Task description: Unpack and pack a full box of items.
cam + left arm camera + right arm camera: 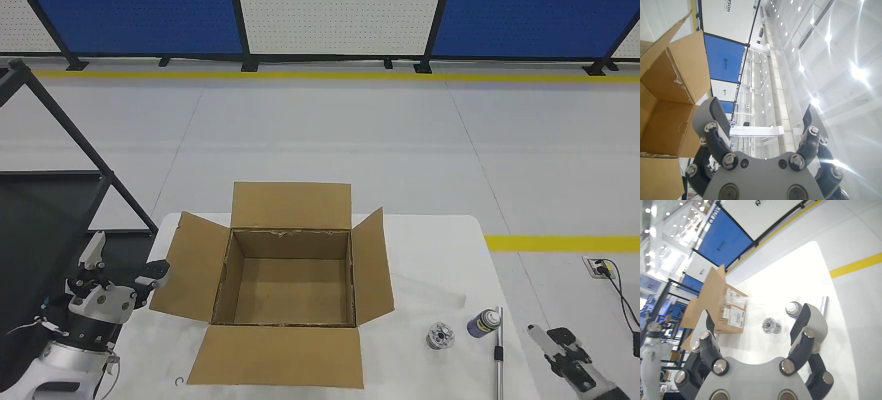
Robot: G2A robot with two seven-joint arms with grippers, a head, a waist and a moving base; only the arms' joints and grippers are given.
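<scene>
Left end effector (pixel 762 111) upturned, right end effector (pixel 755 314) facing table (pixel 810 275)

Pale grey floor (pixel 400 140) w/ yellow tape lines (pixel 300 74), blue & white partition panels (pixel 140 25), bright ceiling lights (pixel 828 37)

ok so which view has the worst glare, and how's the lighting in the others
left wrist view: ceiling lights flare into star streaks, the worst glare; right wrist view: the white table is washed out bright; top view: even light, only soft shade inside the box

Table (pixel 430 245) — box (pixel 291 205), can (pixel 484 322) (hub (pixel 440 335), rod (pixel 498 362)).
</scene>
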